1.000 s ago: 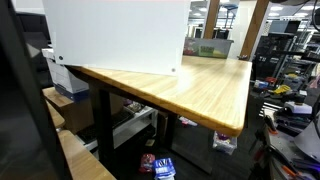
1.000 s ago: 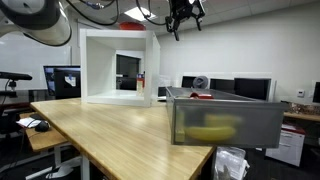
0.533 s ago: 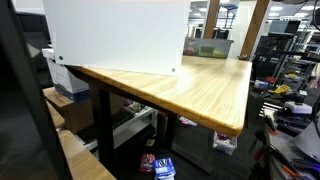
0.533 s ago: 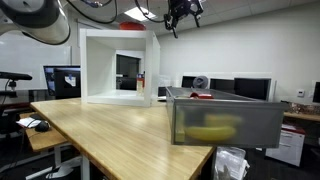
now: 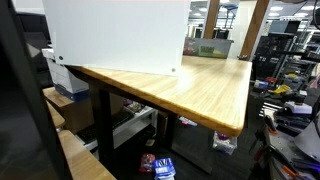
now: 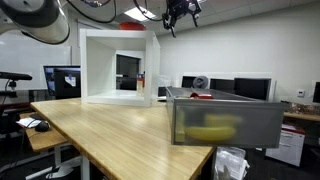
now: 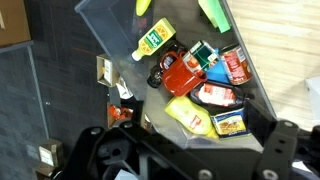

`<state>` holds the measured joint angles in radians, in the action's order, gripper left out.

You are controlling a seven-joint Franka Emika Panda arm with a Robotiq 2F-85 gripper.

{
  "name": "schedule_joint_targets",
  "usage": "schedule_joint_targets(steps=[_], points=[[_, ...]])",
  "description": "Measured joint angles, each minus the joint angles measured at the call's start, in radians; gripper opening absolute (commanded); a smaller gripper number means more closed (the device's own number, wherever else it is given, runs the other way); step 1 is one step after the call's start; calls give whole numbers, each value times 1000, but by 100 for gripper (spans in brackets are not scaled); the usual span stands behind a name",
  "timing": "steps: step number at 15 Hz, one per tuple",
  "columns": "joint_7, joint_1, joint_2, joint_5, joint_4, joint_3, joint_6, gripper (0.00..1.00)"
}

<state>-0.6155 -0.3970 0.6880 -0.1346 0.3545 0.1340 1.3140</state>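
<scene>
Grey bin (image 6: 250, 115), translucent-walled, stands at the right-hand end of the wooden surface (image 6: 100, 135) in an exterior view. We see a yellow shape (image 6: 210, 131) blurred through its wall. To its left, well apart from it, stands a white open-fronted box (image 6: 118, 65). In the exterior view taken from behind that box, the white box (image 5: 115, 35) fills the left foreground. There the bin (image 5: 208, 47) sits small at the far edge of the surface (image 5: 200, 85).

Wrist view, left to right, inside the bin (image 7: 105, 28):
- a bottle with a yellow and green label (image 7: 152, 40)
- a red object with dark parts (image 7: 180, 72)
- a green and blue carton (image 7: 205, 55)
- a red can (image 7: 237, 65)

Nearer row, left to right:
- a yellow squeeze bottle (image 7: 188, 115)
- a dark bottle with a red and white label
- a tin with a yellow label (image 7: 230, 122)

We can make out printing on most of these labels, but no brand or word is legible at this size.

Hand (image 6: 181, 15): it hangs high above the surface, above and slightly left of the bin, well apart from it and touching nothing. In the wrist view the hand (image 7: 190, 158) crosses the lower edge of the picture. Its two fingers are spread wide to either side, with nothing between them. The bin's contents lie beneath it, far below.
</scene>
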Motion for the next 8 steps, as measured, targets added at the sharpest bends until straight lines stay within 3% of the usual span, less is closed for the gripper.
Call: schedule_joint_targets(steps=[8], points=[[-3, 0, 0, 0, 0, 0, -13, 100]])
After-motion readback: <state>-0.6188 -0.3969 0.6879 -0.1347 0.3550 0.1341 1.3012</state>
